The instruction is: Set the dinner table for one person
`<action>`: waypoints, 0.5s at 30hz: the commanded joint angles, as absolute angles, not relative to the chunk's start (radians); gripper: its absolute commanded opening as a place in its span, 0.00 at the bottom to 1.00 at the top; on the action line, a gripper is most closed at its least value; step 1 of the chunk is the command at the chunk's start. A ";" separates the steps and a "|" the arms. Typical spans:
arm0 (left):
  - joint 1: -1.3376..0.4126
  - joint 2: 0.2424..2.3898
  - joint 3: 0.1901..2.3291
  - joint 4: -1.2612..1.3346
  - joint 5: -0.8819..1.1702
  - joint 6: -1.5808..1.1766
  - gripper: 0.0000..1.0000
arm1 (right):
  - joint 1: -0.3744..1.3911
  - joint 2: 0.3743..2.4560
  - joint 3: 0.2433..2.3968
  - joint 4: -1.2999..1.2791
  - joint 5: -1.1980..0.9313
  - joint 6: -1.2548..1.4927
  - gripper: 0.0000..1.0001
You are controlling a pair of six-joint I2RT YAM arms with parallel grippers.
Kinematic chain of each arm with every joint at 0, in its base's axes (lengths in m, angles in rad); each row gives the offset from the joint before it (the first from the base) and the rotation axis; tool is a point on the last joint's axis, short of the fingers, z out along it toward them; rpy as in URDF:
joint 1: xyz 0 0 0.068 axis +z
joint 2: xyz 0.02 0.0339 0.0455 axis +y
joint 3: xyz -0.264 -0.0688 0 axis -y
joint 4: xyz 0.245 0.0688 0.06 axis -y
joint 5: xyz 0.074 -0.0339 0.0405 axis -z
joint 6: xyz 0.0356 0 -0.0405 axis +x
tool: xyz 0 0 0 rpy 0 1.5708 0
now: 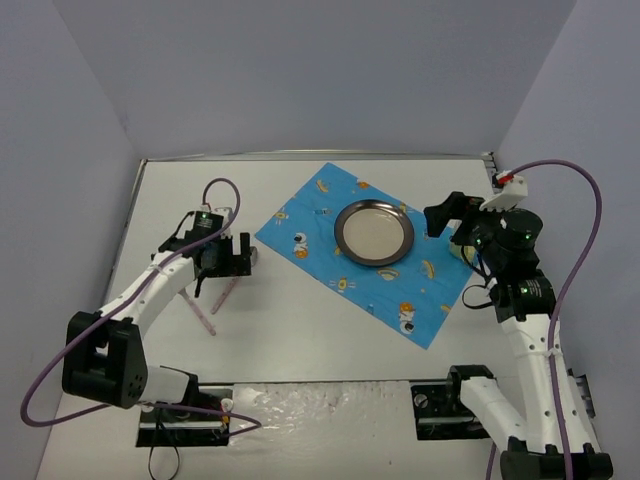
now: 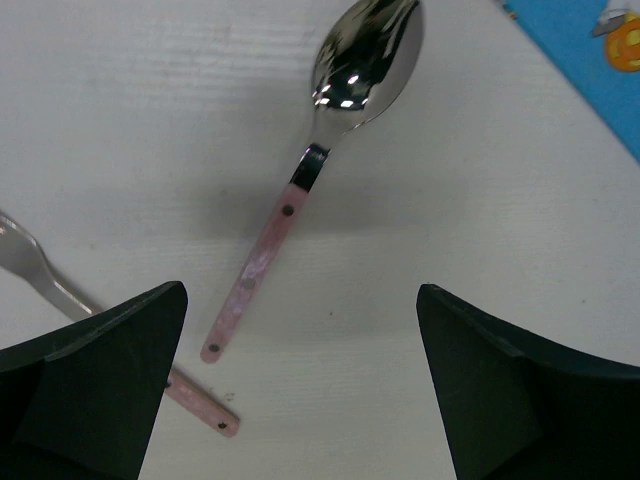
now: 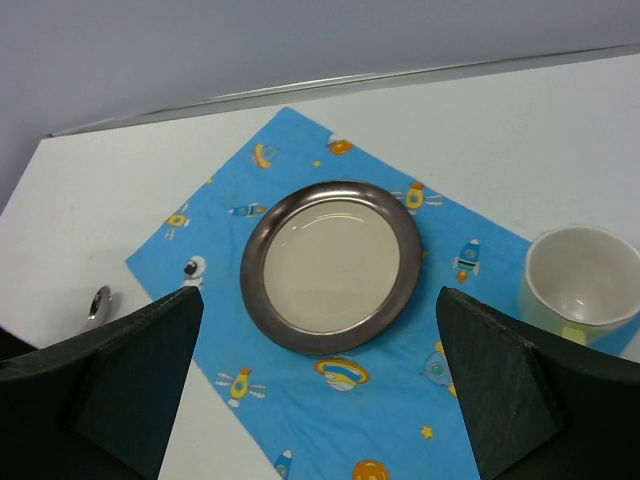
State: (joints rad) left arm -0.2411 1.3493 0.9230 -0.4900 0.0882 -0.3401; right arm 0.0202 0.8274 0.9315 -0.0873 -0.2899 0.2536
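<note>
While the dinner table (image 1: 330,340) spreads beneath the blue cloth (image 1: 310,205), the left gripper (image 2: 300,290) hangs wide open over a spoon (image 2: 365,50) left of the cloth; the right gripper (image 3: 320,295) gapes empty near its right edge.
</note>
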 commanded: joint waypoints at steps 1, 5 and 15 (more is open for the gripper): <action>-0.217 1.254 0.846 -0.487 -0.098 -0.583 0.97 | 0.093 0.791 0.916 -0.041 -0.357 0.265 1.00; -0.181 1.168 0.746 -0.508 -0.227 -0.753 0.97 | 0.158 0.756 0.891 -0.050 -0.360 0.255 1.00; -0.097 1.120 0.634 -0.487 -0.256 -0.848 0.92 | 0.281 0.700 0.860 -0.074 -0.328 0.206 1.00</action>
